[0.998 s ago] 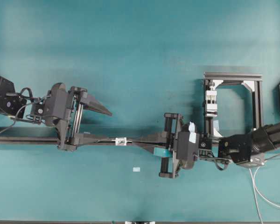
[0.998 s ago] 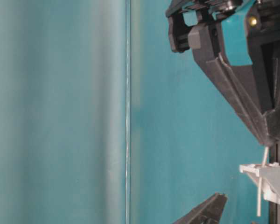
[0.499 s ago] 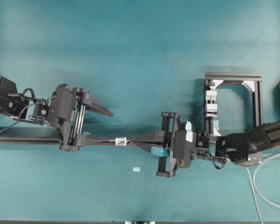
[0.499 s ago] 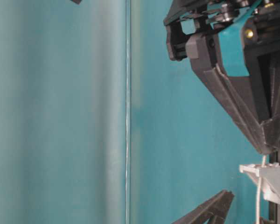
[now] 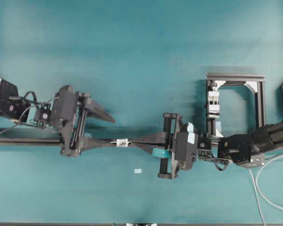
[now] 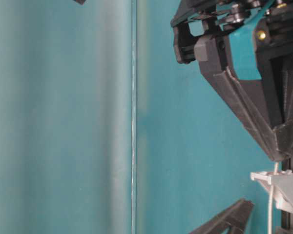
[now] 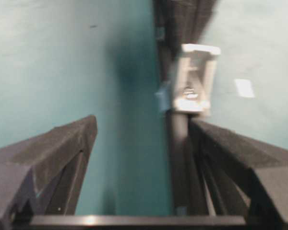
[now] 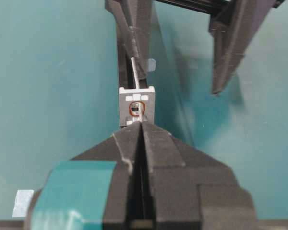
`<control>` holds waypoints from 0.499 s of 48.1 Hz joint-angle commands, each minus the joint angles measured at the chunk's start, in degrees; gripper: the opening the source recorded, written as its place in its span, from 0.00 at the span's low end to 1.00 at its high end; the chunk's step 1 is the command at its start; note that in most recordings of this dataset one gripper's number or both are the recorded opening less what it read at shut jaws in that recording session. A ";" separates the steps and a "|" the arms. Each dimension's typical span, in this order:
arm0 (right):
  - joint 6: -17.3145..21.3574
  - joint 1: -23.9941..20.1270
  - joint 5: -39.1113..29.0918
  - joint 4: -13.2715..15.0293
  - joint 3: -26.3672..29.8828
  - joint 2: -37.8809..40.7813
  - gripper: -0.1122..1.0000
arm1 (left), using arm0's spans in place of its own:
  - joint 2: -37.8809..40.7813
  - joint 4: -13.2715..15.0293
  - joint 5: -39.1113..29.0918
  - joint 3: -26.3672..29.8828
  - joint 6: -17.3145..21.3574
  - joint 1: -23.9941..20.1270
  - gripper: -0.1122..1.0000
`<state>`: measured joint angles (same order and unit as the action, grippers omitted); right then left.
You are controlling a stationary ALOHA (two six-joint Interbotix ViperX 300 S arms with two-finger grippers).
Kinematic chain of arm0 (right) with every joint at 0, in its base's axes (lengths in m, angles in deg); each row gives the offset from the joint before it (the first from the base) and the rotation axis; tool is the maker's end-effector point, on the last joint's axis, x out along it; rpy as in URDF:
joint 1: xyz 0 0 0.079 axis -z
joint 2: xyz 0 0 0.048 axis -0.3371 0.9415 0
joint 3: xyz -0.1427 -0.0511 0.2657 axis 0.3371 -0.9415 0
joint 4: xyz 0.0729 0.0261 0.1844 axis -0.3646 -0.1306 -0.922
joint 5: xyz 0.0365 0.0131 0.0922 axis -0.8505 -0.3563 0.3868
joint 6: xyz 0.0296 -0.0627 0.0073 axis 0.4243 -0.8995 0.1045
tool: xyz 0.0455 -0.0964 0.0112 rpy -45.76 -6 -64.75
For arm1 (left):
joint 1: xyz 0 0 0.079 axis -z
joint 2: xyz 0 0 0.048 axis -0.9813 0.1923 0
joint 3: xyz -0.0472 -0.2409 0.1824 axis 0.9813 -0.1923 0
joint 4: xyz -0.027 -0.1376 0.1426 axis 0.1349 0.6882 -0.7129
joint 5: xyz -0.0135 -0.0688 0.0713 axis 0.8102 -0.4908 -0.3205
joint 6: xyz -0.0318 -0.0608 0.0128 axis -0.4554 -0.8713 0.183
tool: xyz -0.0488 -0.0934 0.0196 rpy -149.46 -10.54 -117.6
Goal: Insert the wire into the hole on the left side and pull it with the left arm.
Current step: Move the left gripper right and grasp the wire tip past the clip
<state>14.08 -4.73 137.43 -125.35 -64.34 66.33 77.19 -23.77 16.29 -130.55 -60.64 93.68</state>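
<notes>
Teal surface: worktop; a black rail runs along it toward the left edge, carrying a small silver-white block.
Hole: dark round opening in the block's face, ringed red in the right wrist view.
Wire: thin pale cable; it passes through the hole, and its stiff end stands out on the far side, toward the left arm.
Right gripper: fingers pressed together on the wire, tips right at the block.
Left gripper: fingers spread wide, holding nothing; one finger lies along the rail, the other well off it. Block sits just ahead of the fingertips.
Done: insertion, as far as visible.
Left: left gripper must close on the protruding end, then pull. Judged near halfway.
Caution: left wrist view is blurred; the wire's end cannot be made out there.
</notes>
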 commanded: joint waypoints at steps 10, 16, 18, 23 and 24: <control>-0.09 0.44 0.26 0.09 0.79 -0.88 0.15 | -7.56 -0.09 -4.83 1.58 -0.18 2.81 0.41; -0.09 0.44 0.26 0.09 0.79 -0.88 0.15 | -8.00 0.00 -8.61 2.90 -0.53 2.81 0.40; -0.09 0.44 0.26 0.09 0.79 -0.97 0.15 | -7.65 0.00 -9.40 3.52 -0.62 2.81 0.40; -0.09 0.44 0.26 0.09 0.79 -0.97 0.15 | -6.94 0.00 -10.37 4.48 -0.62 2.81 0.40; -0.09 0.44 0.26 0.09 0.79 -0.88 0.15 | -6.77 0.09 -10.55 4.57 -0.70 2.81 0.40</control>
<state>14.08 -4.73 137.43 -125.35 -64.34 66.42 70.69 -23.77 6.00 -127.30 -61.17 96.23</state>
